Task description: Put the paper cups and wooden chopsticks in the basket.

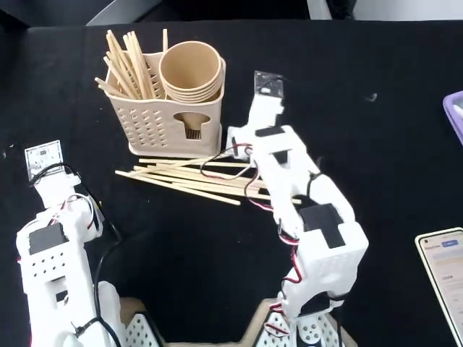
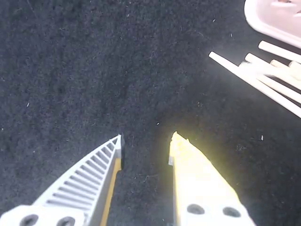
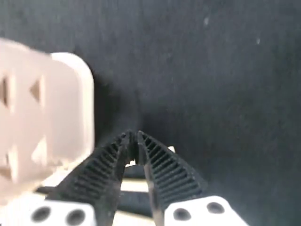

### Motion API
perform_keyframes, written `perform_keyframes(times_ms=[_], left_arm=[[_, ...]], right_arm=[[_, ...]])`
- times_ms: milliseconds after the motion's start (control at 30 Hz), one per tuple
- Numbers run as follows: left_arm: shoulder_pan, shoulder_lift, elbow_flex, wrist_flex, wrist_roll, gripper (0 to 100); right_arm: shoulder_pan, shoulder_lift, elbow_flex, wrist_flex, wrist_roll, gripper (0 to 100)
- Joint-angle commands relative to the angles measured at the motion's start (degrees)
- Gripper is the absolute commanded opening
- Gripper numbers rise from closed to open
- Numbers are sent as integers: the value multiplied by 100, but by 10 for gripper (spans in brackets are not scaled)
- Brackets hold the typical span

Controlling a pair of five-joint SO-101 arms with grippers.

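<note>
A beige perforated basket (image 1: 163, 126) stands at the back left of the black table. It holds stacked paper cups (image 1: 190, 69) and several upright wooden chopsticks (image 1: 130, 65). More loose chopsticks (image 1: 181, 179) lie flat in front of it. My left gripper (image 2: 146, 139) is open above bare cloth, with the chopstick ends (image 2: 273, 80) and a basket corner (image 2: 277, 19) off to one side. My right gripper (image 3: 134, 137) is shut beside the basket wall (image 3: 42, 122). Pale chopstick pieces (image 3: 134, 186) show behind its fingers; I cannot tell if one is pinched. The right arm (image 1: 289, 173) crosses over the loose pile.
A phone (image 1: 445, 267) lies at the right edge of the table, and a purple object (image 1: 456, 112) sits farther back on that side. The left arm (image 1: 51, 238) stands at the front left. Bare black cloth lies between the arms.
</note>
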Motion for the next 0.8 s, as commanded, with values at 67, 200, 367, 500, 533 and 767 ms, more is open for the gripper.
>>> perform_keyframes(times_ms=[67,200,367,500,533,767], left_arm=[[-13,9,-40,-132,0,173],[-13,9,-40,-132,0,173],[-13,9,-40,-132,0,173],[-13,9,-40,-132,0,173],[-13,9,-40,-132,0,173],[-13,9,66,-360,-9,173]], right_arm=[[-88,-127,-303,809,352,12],[-202,-145,-171,1073,624,12],[-404,-286,136,1143,800,11],[-413,-866,585,1125,800,11],[-413,-1059,725,1116,800,11],[-352,-2334,1376,695,1055,11]])
